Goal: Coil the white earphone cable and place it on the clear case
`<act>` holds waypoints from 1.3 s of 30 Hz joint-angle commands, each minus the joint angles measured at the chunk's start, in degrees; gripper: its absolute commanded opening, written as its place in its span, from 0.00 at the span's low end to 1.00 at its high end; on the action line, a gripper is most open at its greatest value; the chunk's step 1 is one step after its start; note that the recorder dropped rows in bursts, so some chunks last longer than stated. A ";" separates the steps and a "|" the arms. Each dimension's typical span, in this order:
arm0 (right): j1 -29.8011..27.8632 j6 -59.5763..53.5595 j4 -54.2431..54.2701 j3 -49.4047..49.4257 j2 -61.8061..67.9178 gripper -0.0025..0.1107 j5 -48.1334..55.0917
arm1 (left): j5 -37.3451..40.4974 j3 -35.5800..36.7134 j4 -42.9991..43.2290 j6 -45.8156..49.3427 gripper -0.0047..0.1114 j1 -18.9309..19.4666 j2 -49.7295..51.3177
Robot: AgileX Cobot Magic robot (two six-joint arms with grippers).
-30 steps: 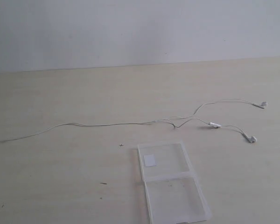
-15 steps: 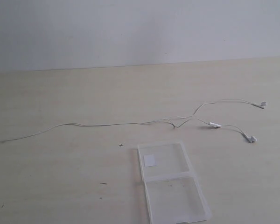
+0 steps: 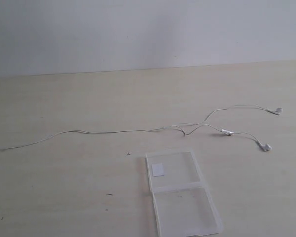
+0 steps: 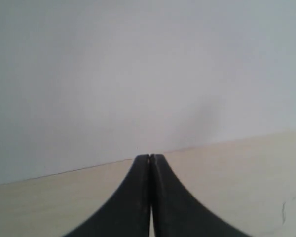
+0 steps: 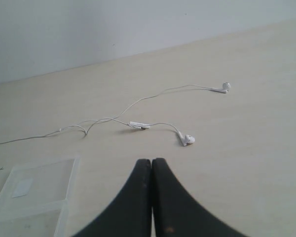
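On the pale table (image 3: 64, 98), the white earphone cable (image 3: 113, 132) lies stretched out and uncoiled, running from the left edge of the exterior view toward the right. Past the middle it splits into two strands. The farther strand ends in an earbud (image 3: 278, 110) near the right edge. The nearer strand carries the inline remote (image 3: 228, 132) and ends in a second earbud (image 3: 268, 146).

The clear case (image 3: 180, 195) lies open and flat, closer to the camera than the split and apart from the cable. Its two halves sit one behind the other, and the white sticker (image 3: 158, 169) is on the farther half.

The left hand (image 4: 150, 157) has its dark fingers pressed together tip to tip with nothing between them, raised over the table and facing the grey wall (image 4: 138, 59). A faint thin line (image 4: 283, 212) at the edge of that view may be a stretch of the cable, but it is too dim to be sure.

The right hand (image 5: 151, 161) is likewise fully closed and empty, above the table, with the remote and both earbuds ahead of it and the case off to one side.
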 commanded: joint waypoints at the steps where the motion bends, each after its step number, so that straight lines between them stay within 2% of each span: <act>1: -0.31 0.01 -0.30 0.27 -0.14 0.02 -0.47 | 12.81 -14.83 -6.11 15.11 0.04 0.66 17.19; 3: -0.31 -0.09 -0.31 0.27 -0.14 0.02 -0.47 | 19.87 -19.95 -14.48 27.19 0.04 1.24 23.74; 6: -0.31 -0.09 -0.31 0.27 -0.14 0.02 -0.47 | 26.32 -25.23 -20.74 35.14 0.04 2.91 32.33; 9: -0.31 -0.09 -0.31 0.27 -0.14 0.02 -0.47 | 31.58 -27.34 -17.66 40.96 0.04 4.38 37.79; 13: -0.31 -0.09 -0.31 0.27 -0.14 0.02 -0.47 | 33.42 -27.46 -12.87 47.27 0.04 5.75 43.84; 19: -0.31 -0.09 -0.18 0.27 -0.14 0.02 -0.47 | 34.61 -27.46 -9.52 59.59 0.04 4.29 52.60; 23: -0.31 -0.09 -0.18 0.27 -0.14 0.02 -0.47 | 32.47 -27.46 -8.70 62.26 0.04 2.29 56.87; 25: -0.31 0.01 -0.18 0.27 -0.14 0.02 -0.47 | 30.73 -27.46 -9.02 62.26 0.08 1.28 58.57; 27: -0.31 0.01 -0.18 0.27 -0.14 0.02 -0.47 | 27.95 -27.46 -9.02 63.31 0.22 0.19 60.95; 28: -0.31 -0.10 -0.43 0.27 -0.14 0.02 -0.47 | 26.82 -27.46 -9.18 66.18 0.33 -0.33 62.47; 30: -0.31 -0.10 -0.43 0.27 -0.14 0.02 -0.47 | 26.43 -27.46 -10.75 70.96 0.42 -0.47 64.62; 33: -0.31 0.01 -0.43 0.27 -0.14 0.02 -0.47 | 25.43 -27.46 -13.56 78.18 0.42 -0.60 67.96; 39: -0.31 -0.10 -0.21 0.27 -0.14 0.02 -0.47 | 19.07 -27.46 -14.27 78.77 0.42 -2.37 72.95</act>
